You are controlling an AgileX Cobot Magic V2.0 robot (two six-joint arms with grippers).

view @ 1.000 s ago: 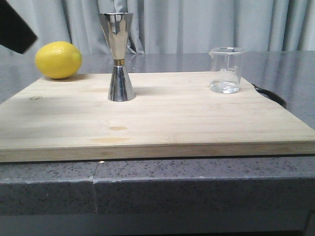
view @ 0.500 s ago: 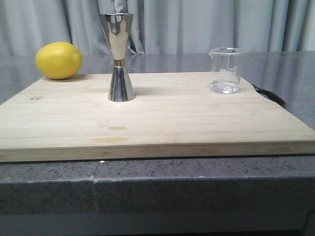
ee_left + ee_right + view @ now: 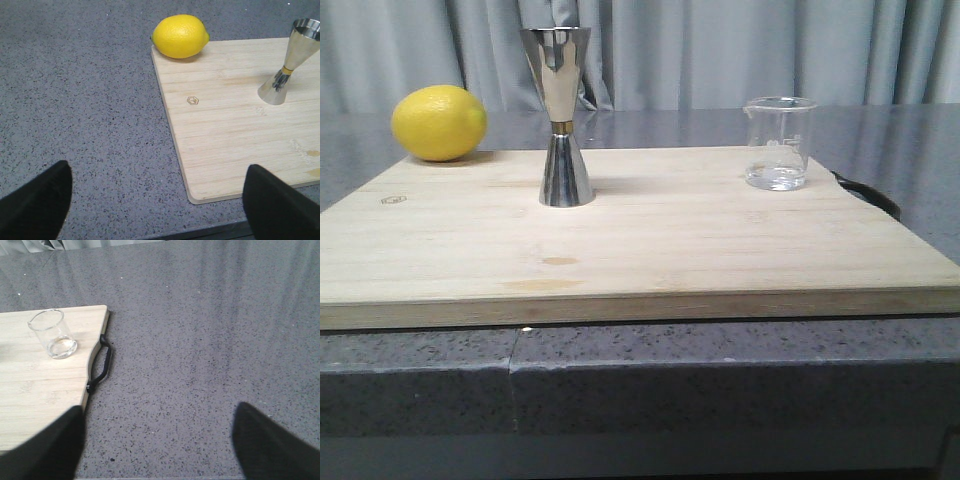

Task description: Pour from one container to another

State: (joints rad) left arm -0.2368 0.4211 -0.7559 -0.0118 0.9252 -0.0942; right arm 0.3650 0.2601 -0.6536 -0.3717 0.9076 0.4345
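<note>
One wooden board [image 3: 650,240] covers grey speckled counter [image 3: 640,370], curtain [image 3: 720,50] behind.

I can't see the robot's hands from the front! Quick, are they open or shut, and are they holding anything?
Left gripper: open, holding nothing, over the counter beside the board.
Right gripper: open, holding nothing, off to the side of the beaker.

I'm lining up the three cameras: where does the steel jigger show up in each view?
Front view: jigger upright on the wooden board, left of centre.
Left wrist view: jigger at the right edge.
Right wrist view: not in it.
Shared landmark: the wooden board.
</note>
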